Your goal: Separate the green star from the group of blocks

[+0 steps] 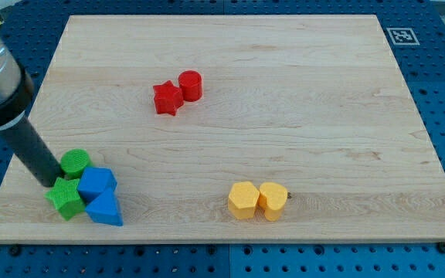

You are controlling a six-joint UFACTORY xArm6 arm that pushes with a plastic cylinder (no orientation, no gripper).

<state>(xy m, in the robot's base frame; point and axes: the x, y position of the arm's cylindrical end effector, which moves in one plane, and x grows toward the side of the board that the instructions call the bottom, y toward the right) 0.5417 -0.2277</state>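
Resting at the view's lower left, my tip (52, 182) touches the green star (65, 198), which sits against the green cylinder (75, 162) and two blue blocks (99, 194) on the table (300, 108). No jaws here, only a rod.

Star (65, 198) left of cube (96, 182), below cylinder (75, 161), touching

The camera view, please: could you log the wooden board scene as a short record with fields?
tip: my tip at the green star's upper-left edge
green star: bottom-left cluster, touching the green cylinder and blue blocks
red pair: upper middle, touching
yellow pair: bottom centre-right, touching
board: wooden board
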